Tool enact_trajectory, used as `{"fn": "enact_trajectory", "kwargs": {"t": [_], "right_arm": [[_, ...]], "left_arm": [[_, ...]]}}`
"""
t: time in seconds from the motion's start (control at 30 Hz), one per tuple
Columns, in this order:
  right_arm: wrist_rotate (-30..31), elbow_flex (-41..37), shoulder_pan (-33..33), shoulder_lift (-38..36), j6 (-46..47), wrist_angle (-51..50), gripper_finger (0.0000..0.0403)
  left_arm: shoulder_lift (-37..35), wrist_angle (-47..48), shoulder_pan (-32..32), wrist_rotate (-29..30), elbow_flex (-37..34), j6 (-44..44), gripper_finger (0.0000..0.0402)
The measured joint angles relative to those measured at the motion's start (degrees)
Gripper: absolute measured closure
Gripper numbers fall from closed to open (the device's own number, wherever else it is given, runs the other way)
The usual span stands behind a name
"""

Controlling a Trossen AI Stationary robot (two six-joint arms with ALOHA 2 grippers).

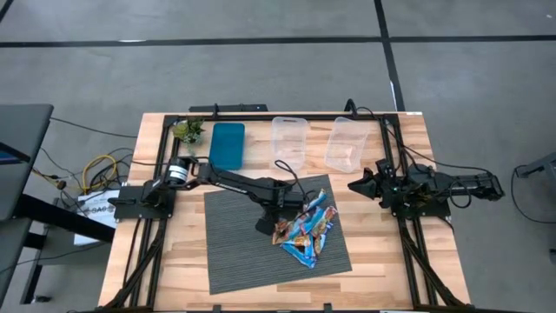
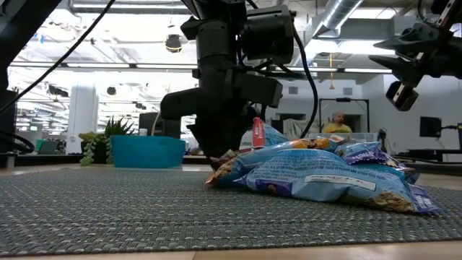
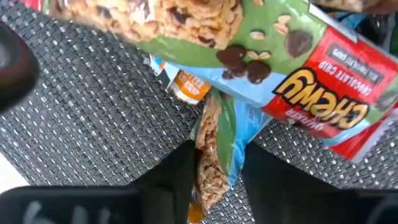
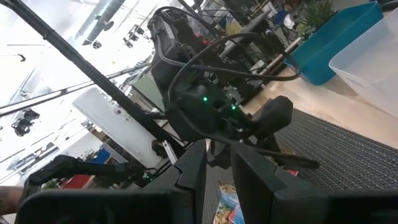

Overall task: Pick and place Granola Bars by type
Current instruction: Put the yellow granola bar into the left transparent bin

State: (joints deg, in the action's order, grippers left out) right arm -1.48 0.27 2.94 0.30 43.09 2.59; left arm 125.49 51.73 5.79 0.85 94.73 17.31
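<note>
The granola bars lie in a loose pile (image 1: 306, 228) on the right half of a grey woven mat (image 1: 243, 252). Blue-white wrappers mix with red, green and orange ones, and in the low view the pile (image 2: 325, 177) rests flat on the mat. My left gripper (image 1: 271, 228) is down at the pile's left edge, shut on one bar. In the left wrist view a red and green "Chewy" bar (image 3: 298, 87) lies just beyond it. My right gripper (image 1: 354, 185) hangs in the air over the table's right side, fingers slightly apart, holding nothing. My left gripper (image 3: 214, 186) pinches the near end (image 3: 211, 155) of a blue-wrapped bar between its two fingers. It comes down steeply from above at the pile's left edge (image 2: 216, 162). The bar's other end stays tucked under other bars, and it still lies on the mat.
Along the table's far edge stand a blue tray (image 1: 227, 144), two clear plastic tubs (image 1: 289, 142) (image 1: 346, 143) and a small green plant (image 1: 188, 130). The mat's left half is bare. A person (image 2: 336, 124) shows in the room far behind the table.
</note>
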Motion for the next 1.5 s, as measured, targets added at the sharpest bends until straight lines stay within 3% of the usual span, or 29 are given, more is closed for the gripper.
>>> {"fn": "enact_trajectory", "kwargs": {"t": [0.17, 0.4, 0.77, 0.93, 1.27, 1.5], "right_arm": [[0.0, 0.0, 0.0, 0.0, 0.4, 0.0, 0.0334], [0.0, 0.0, 0.0, 0.0, 9.16, 0.0, 0.0334], [0.32, 3.37, -0.07, 0.01, -2.85, -0.48, 0.0334], [3.49, 5.01, -0.07, 0.02, -7.16, -0.46, 0.0334], [13.07, 8.34, -0.07, 0.56, -13.63, -4.9, 0.0334], [15.15, 13.31, -0.07, 5.26, -14.89, -13.53, 0.0334]], "left_arm": [[0.35, 2.43, -0.82, -2.7, 2.78, -6.14, 0.0326], [0.4, 10.1, -3.56, -3.69, 10.03, -13.21, 0.0331], [0.24, 18.36, -10.42, 0.88, 26.66, -14.24, 0.0331], [0.17, 21.6, -15.54, 4.08, 32.12, -14.94, 0.0331], [0.11, 18.46, -27.03, 9.89, 33.67, -23.13, 0.0331], [0.16, 12.88, -29.49, 6.25, 33.67, -27.11, 0.0331]]}}
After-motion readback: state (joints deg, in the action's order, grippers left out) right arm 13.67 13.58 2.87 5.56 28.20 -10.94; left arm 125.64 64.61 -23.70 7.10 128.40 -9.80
